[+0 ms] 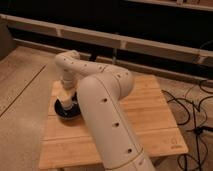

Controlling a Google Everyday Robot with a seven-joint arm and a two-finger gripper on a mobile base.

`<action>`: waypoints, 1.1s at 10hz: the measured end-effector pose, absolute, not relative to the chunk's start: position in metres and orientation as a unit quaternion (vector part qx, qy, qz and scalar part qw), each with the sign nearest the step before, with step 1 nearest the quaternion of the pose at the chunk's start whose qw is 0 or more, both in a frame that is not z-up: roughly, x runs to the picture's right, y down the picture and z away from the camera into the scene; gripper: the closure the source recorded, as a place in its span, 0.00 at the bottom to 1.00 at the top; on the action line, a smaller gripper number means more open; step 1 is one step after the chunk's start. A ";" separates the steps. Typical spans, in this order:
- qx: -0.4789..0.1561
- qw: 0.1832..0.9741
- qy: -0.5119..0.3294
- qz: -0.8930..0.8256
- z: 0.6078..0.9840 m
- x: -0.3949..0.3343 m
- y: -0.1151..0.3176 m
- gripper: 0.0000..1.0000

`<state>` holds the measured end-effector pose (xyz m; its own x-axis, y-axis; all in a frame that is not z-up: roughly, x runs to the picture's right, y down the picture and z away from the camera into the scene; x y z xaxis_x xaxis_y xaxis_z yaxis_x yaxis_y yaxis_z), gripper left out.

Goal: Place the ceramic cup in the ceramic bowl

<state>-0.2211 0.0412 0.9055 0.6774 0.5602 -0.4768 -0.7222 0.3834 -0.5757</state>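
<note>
Closest to the camera is the robot's big white arm [107,125], a fat tube with a few dark holes down its side, rising from the bottom edge and blocking a good chunk of the wooden table [150,120]. The table is light slatted wood (bamboo-looking) sitting on a pale speckled floor [20,100].

Past the elbow, the arm bends left and drops down at the table's left side. The gripper [66,100] hangs right over the ceramic bowl [67,110], the dark glossy dish near the table's left edge, with part of its right side hidden by the arm. There's a pale blob at the gripper's tip just above the bowl's inside that looks like the ceramic cup [65,104], but I can't make out cup from gripper there.

To the right, black cables [187,102] trail over the floor. At the back, a dark wall with a pale rail [125,42] running across.
</note>
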 end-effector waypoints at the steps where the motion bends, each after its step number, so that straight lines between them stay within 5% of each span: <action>1: -0.391 0.829 0.094 0.389 0.906 -0.223 0.037 0.20; 11: -0.296 0.881 -0.011 0.368 0.848 -0.246 -0.014 0.20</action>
